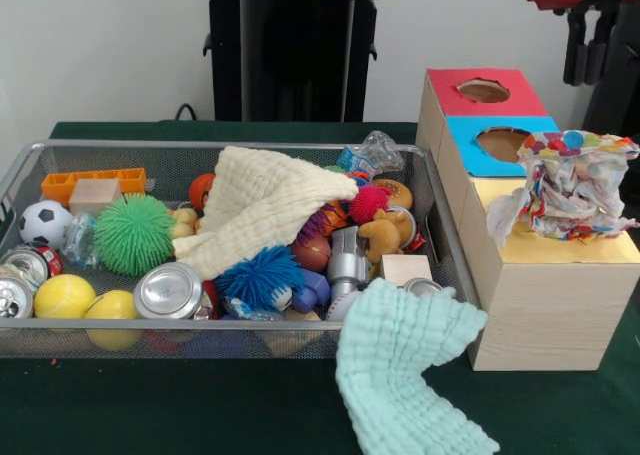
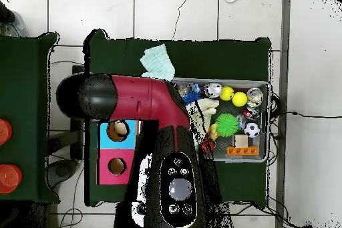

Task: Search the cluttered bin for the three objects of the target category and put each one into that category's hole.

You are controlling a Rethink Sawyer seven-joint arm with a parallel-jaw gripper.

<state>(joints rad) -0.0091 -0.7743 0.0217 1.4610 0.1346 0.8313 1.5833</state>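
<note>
The wire mesh bin [image 1: 20, 170] takes up the left and middle of the front view and is full of clutter; it also shows in the overhead view [image 2: 268, 122]. One crumpled whitish wrapper [image 1: 565, 185] with red, yellow and blue patches rests on the yellow section of the wooden box [image 1: 545, 305], outside the bin. A second crinkly wrapper [image 1: 368, 155] pokes up at the bin's far right corner. A third is hidden. My gripper [image 1: 588, 47] hangs at the top right, above the box and clear of the wrapper, closed and empty. In the overhead view the arm [image 2: 167, 145] hides it.
The box has a red section with a hole [image 1: 483, 90] and a blue section with a hole [image 1: 503, 140]. A cream cloth [image 1: 265, 200] covers the bin's middle. A mint cloth [image 1: 405, 370] hangs over its near right corner. Spiky balls, cans and toy balls fill the bin.
</note>
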